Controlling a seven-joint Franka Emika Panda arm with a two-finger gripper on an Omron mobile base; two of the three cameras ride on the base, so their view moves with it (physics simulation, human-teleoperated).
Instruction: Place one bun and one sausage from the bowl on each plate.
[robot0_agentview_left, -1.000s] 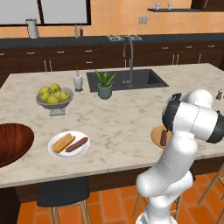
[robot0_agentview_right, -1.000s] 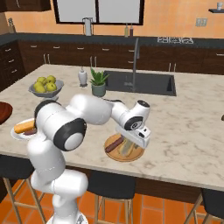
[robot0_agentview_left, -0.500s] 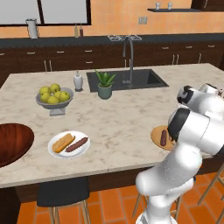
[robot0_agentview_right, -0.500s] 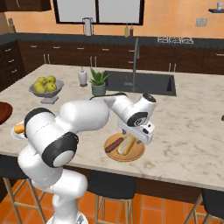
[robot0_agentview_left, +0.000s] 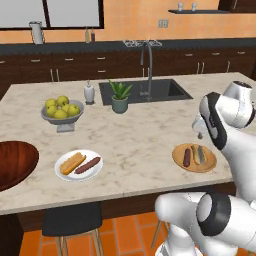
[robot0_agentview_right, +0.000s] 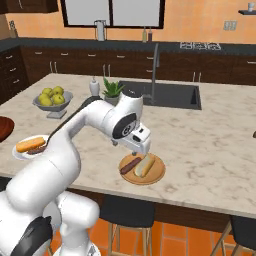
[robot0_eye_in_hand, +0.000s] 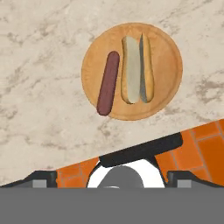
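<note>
Over the marble counter (robot0_eye_in_hand: 39, 57) the claw (robot0_eye_in_hand: 112, 177) hangs wide open, holding nothing

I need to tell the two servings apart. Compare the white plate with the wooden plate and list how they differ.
The white plate is white; the wooden plate is tan-orange.
The white plate carries a golden-orange bun; the wooden plate's bun is pale tan and shows a slit along its length.
The white plate sits beside the dark wooden bowl; the wooden plate sits near the counter edge below the arm.
Both are round and hold one bun and one sausage side by side.
</note>
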